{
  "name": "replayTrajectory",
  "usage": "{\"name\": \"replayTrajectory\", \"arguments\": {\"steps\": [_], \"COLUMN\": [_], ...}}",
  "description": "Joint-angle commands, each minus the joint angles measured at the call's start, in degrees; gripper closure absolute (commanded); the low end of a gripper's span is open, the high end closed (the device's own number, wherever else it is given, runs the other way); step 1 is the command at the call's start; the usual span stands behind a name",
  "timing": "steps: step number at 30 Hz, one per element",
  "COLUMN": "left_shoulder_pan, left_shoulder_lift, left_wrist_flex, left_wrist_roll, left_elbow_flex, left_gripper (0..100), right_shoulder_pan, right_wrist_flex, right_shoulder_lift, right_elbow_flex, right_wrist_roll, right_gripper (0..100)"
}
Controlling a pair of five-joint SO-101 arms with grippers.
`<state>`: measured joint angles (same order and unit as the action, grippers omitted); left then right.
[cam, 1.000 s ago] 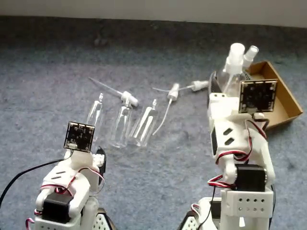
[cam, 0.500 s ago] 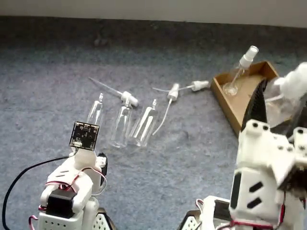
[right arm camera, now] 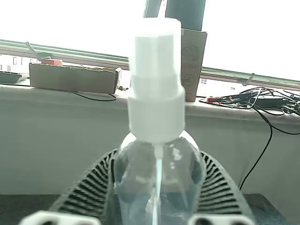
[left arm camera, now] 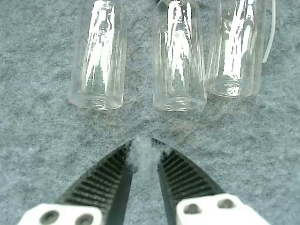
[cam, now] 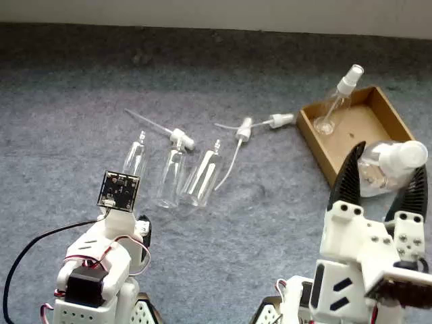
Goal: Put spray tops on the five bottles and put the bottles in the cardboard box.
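Three clear bottles without tops lie side by side on the grey carpet: bottle one (cam: 133,160), bottle two (cam: 169,177) and bottle three (cam: 203,178). Their bases face my left gripper (left arm camera: 143,143), which hangs shut and empty just short of the middle bottle (left arm camera: 179,56). My right gripper (cam: 390,162) is shut on a clear bottle with a white spray top (right arm camera: 156,79), held upright at the near side of the cardboard box (cam: 351,138). Another capped bottle (cam: 337,101) leans in the box's far corner. Loose spray tops (cam: 181,139) (cam: 244,128) (cam: 280,121) lie behind the bottles.
The thin dip tubes of the spray tops (cam: 229,165) trail over the carpet between the bottles and the box. A pale wall edge (cam: 216,13) runs along the far side. Bare carpet (cam: 270,223) lies between the two arms.
The right arm has swung from beside the box's far corner up and back toward the near side, carrying its capped bottle. The left arm shifted slightly; the lying bottles stayed put.
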<state>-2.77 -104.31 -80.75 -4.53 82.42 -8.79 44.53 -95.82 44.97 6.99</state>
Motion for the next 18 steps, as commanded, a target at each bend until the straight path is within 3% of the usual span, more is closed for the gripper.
{"name": "replayTrajectory", "arguments": {"steps": [1,4,11,18], "left_shoulder_pan": [0.9,0.9,0.9,0.9], "left_shoulder_lift": [0.0,0.0,0.0,0.0], "left_wrist_flex": [0.4,0.5,9.8,10.5], "left_wrist_roll": [-0.6,-0.6,-0.4,-0.4], "left_elbow_flex": [-0.1,0.6,8.0,8.5], "left_gripper": [99,99,99,99], "right_shoulder_pan": [-1.0,-1.0,-1.9,-13.1], "right_wrist_flex": [-14.4,-21.8,-30.5,-48.5], "right_shoulder_lift": [-0.2,1.1,13.1,29.5], "right_elbow_flex": [8.8,14.3,16.9,16.9], "right_wrist_roll": [0.7,0.7,0.7,0.4], "right_gripper": [89.7,89.7,89.7,89.7]}}
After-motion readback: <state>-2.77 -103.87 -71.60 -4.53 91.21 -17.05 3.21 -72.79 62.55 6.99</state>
